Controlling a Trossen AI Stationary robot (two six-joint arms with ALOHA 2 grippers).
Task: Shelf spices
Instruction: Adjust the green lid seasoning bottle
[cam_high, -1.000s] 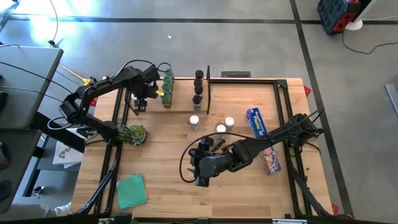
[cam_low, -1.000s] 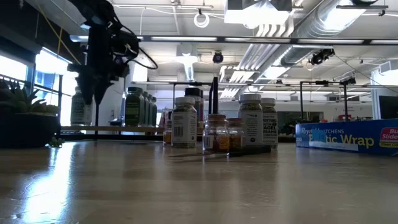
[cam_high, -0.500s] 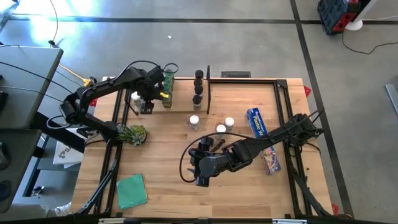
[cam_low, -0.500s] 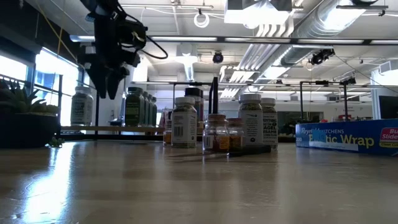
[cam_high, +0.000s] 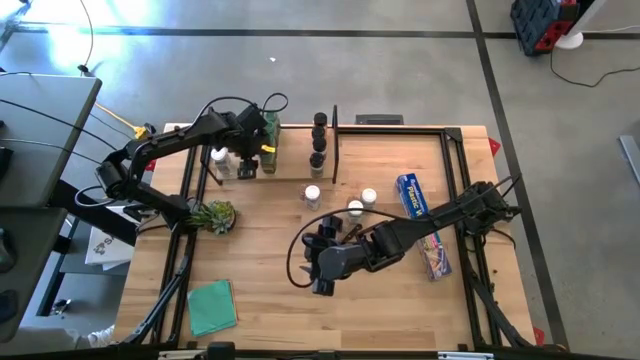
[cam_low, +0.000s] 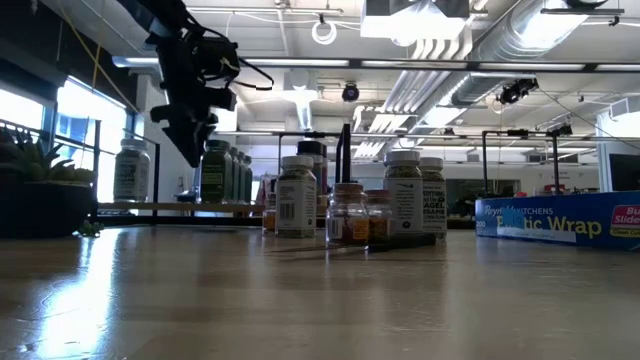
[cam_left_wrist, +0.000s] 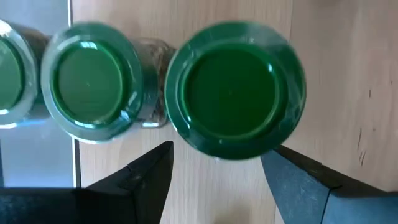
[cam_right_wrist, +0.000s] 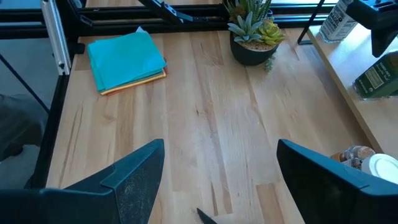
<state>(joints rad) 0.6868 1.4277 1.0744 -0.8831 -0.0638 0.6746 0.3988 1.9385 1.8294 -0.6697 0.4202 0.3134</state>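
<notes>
Nearest the camera side of the table, the right gripper (cam_high: 322, 262) waits with its jaws spread and empty, short of the loose spice jars (cam_high: 313, 195) clustered just in front of the shelf (cam_high: 290, 160). At the shelf itself, the left gripper (cam_high: 250, 155) hangs over the green-capped jars (cam_left_wrist: 234, 98) standing in a row on the plank, fingers (cam_left_wrist: 149, 171) apart and holding nothing. The jars look light, rigid and smooth-sided, probably best gripped around the body just under the cap.

Two dark jointed arms; looping black cables; yellow accents.
</notes>
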